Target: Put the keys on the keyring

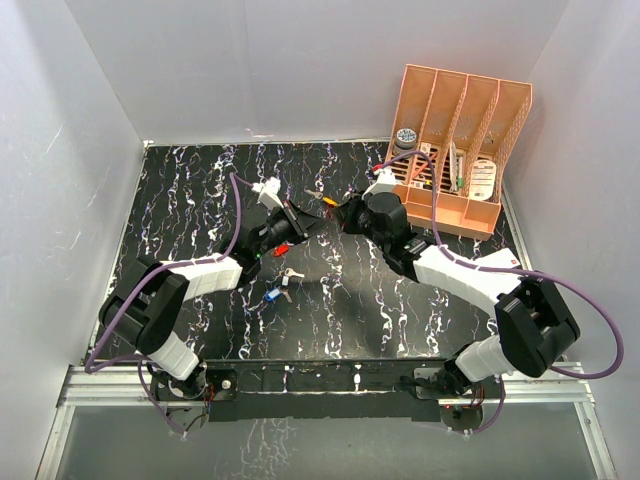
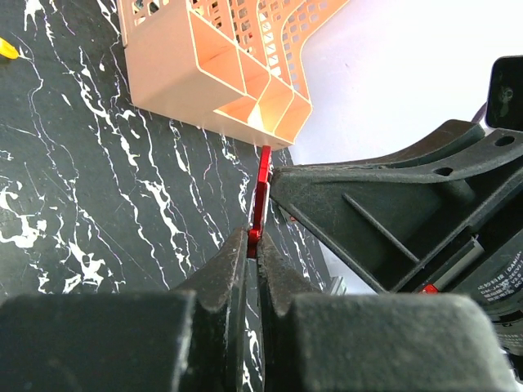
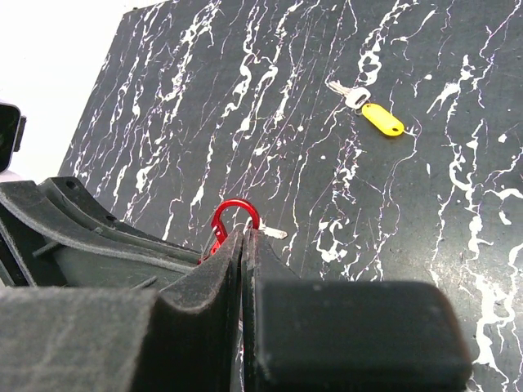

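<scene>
Over the table (image 1: 200,190), the left gripper (image 2: 252,247), nearly closed, pinches the keyring (image 2: 261,184).

My top view looks steeply down from above and behind the arm bases (image 1: 187,372), over the whole table (image 1: 200,190). The wrist views peer closely past the left claw (image 2: 254,243) and right claw (image 3: 243,238), facing each other; both catch the keyring (image 3: 234,214).

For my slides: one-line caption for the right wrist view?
Shut right gripper at small red wire keyring; yellow-headed silver key lies beyond on black marbled table.
</scene>
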`<action>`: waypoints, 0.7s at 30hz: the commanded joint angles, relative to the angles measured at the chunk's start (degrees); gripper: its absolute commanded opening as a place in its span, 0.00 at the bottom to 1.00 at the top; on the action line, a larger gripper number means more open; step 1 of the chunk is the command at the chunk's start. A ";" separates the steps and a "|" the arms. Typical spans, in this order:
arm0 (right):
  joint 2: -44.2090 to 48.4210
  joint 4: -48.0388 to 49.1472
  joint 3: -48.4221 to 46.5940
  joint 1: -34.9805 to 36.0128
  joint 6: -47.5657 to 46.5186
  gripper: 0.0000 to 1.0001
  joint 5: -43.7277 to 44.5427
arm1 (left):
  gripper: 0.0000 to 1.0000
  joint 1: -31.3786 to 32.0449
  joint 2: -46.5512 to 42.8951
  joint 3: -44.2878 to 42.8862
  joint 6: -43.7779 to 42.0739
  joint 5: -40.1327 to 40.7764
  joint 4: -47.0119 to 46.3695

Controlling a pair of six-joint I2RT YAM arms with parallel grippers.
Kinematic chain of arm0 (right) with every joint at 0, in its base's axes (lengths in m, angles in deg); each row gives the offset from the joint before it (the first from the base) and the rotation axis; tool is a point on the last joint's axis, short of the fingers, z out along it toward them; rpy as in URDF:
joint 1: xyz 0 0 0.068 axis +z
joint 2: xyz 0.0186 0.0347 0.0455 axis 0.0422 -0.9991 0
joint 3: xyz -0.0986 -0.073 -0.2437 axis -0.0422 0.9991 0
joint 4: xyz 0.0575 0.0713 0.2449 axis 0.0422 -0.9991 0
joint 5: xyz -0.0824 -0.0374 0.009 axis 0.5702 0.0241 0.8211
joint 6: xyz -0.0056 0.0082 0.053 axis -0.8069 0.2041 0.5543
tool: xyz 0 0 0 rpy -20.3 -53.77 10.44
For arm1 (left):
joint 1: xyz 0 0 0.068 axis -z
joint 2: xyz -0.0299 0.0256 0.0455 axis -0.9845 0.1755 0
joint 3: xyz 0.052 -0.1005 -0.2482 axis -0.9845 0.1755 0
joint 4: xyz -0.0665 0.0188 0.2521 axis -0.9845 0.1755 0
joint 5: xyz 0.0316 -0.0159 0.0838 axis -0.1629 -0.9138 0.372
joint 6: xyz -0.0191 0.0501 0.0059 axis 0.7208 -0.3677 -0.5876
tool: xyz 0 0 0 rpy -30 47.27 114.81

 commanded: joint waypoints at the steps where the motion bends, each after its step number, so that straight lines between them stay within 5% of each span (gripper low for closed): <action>1: 1.96 1.26 0.13 0.15 0.50 0.00 -0.80 | 0.00 0.39 -0.45 -1.86 -0.42 0.31 -2.33; 6: 2.40 0.71 -0.10 0.13 0.20 0.13 -0.56 | 0.00 0.42 -0.34 -1.17 -0.42 0.87 -2.19; 12: 3.32 -0.38 -0.60 0.12 0.16 0.41 -0.24 | 0.00 0.38 0.86 -1.07 -0.59 0.93 -1.97; 21: 1.63 -8.57 -4.47 0.18 3.42 0.45 0.12 | 0.00 0.39 2.63 -1.41 -1.80 0.61 -2.71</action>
